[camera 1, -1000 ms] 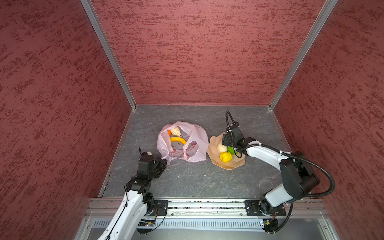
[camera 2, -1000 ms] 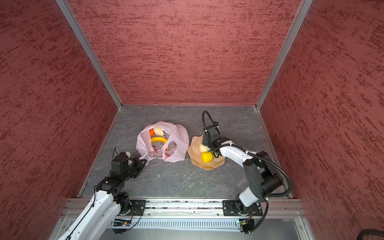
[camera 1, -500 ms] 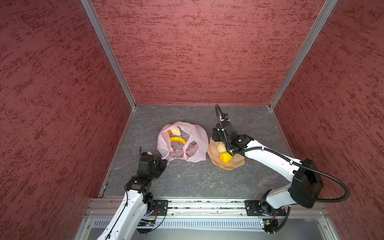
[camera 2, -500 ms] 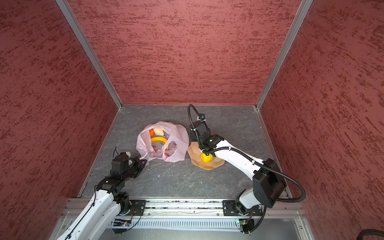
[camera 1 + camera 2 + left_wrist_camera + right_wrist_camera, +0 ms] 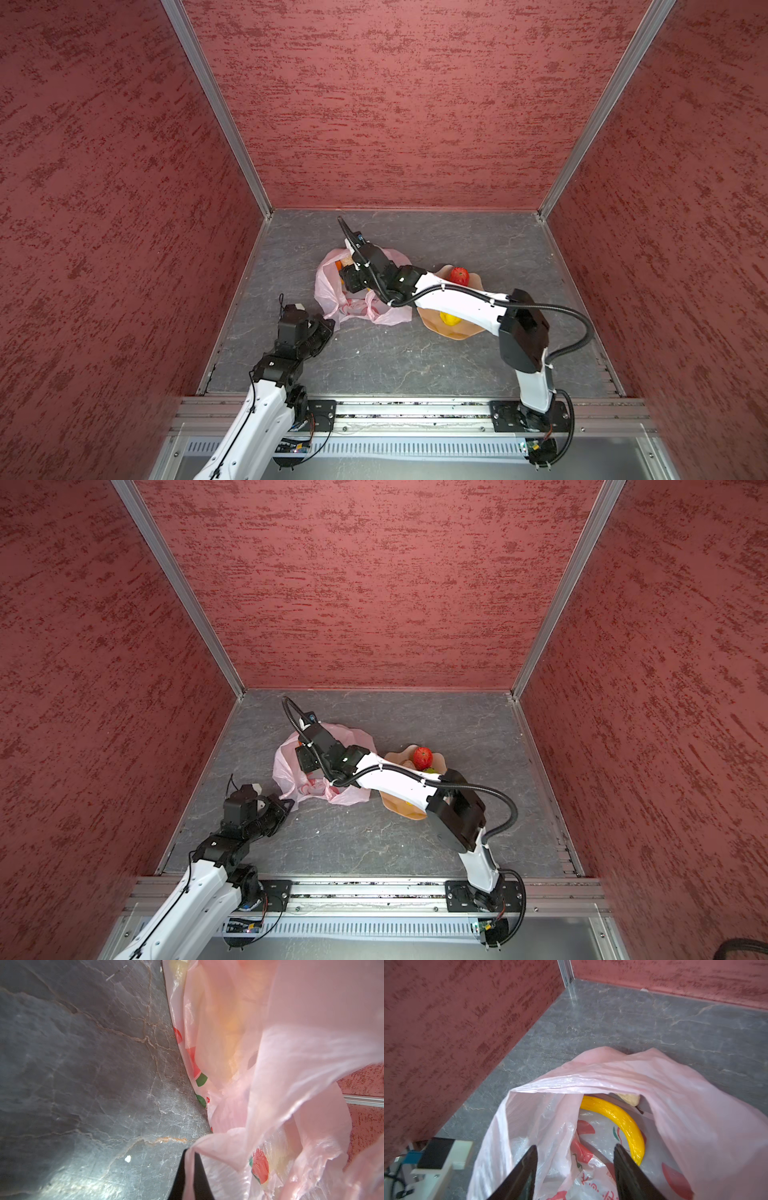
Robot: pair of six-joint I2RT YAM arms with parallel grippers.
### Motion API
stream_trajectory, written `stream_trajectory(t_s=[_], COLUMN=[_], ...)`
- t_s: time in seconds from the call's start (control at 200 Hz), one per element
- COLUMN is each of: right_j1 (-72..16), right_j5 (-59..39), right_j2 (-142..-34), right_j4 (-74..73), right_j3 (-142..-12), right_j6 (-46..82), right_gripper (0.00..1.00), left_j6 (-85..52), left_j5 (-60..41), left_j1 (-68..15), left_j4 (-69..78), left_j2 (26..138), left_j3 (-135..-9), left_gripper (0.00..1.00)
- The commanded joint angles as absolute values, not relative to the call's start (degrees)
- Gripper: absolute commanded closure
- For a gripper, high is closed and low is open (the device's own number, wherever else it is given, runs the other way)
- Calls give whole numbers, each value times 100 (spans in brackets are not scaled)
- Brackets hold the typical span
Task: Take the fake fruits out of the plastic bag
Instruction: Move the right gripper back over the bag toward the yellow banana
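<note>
The pale-pink plastic bag [image 5: 361, 309] lies crumpled on the grey floor, mouth open. My left gripper [image 5: 190, 1169] is shut on a fold of its edge at the near-left corner [image 5: 329, 326]. My right gripper [image 5: 575, 1153] hovers over the bag's mouth [image 5: 349, 284], open, with nothing between its fingers. Inside the bag I see the yellow banana [image 5: 618, 1120], a cream lumpy fruit [image 5: 629, 1098] behind it, and an orange fruit [image 5: 338, 264]. A red fruit [image 5: 459, 274] and a bumpy yellow fruit [image 5: 449, 319] rest on the tan plate [image 5: 457, 334].
The tan wavy-edged plate [image 5: 401, 806] sits just right of the bag, partly under my right arm. Red textured walls close in three sides, and a metal rail [image 5: 395, 409] runs along the front edge.
My right arm swung left from the plate to above the bag's mouth, and its jaws narrowed. The red fruit on the plate is now uncovered. The left arm kept its hold.
</note>
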State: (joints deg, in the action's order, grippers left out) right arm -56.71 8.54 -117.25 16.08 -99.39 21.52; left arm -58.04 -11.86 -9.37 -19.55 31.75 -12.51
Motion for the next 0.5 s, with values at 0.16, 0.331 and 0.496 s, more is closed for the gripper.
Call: stream_trajectory(t_s=[0.16, 0.331, 0.496], right_j1=[-5551, -5417, -5324], right_j5=[680, 823, 1070], right_j2=[-12744, -13222, -13803], right_j4=[2238, 2250, 2439], right_j3=[-11055, -11523, -12234], right_j6=[1977, 2048, 2005], right_gripper=[42, 42, 35], left_j6=[-5716, -5714, -5725], left_j5=[-1156, -1158, -1176], left_j1=[-979, -984, -978], left_j4=[-2201, -2541, -2829], left_j2=[2908, 2676, 2439], left_j3=[-1302, -1310, -1276], left_gripper=[100, 100, 100])
